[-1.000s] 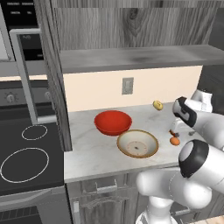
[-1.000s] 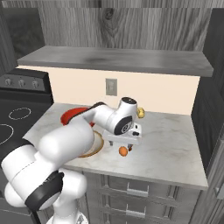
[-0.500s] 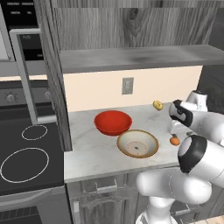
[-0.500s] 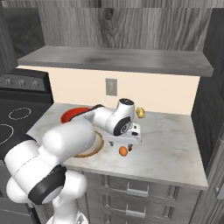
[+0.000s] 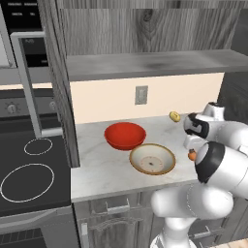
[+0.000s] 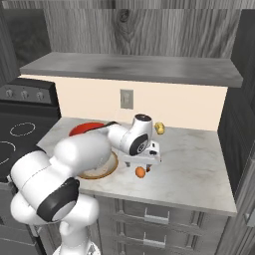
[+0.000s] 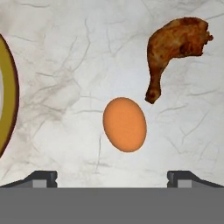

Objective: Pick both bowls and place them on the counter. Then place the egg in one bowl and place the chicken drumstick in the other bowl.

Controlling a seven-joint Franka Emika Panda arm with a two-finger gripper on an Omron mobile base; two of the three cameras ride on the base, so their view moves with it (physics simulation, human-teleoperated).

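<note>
The egg [image 7: 124, 124] lies on the counter [image 7: 65, 65], centred between and just ahead of my fingertips [image 7: 42, 177]. My gripper [image 7: 112, 177] is open and empty, pointing down right above the egg [image 6: 140, 172]. The chicken drumstick [image 7: 175, 48] lies on the counter just beyond the egg, to its right in the hand view. Left of the egg [image 5: 192, 155] on the counter [image 5: 97, 164] sits the beige bowl [image 5: 152, 159], with the red bowl [image 5: 125, 134] behind it. In the right base view my arm hides part of both bowls, and my gripper [image 6: 143, 163] hangs over the egg.
A small yellowish object [image 5: 174, 116] lies near the back wall behind my hand. A grey wood-grain shelf [image 5: 155, 63] overhangs the counter. The black stovetop [image 5: 29, 169] is to the left, past a vertical cabinet panel [image 5: 60, 97]. Bare counter [image 6: 194, 164] lies to the right.
My hand has shifted slightly and settled lower over the egg. The jaws have stayed open, and the bowls, egg and drumstick have not moved.
</note>
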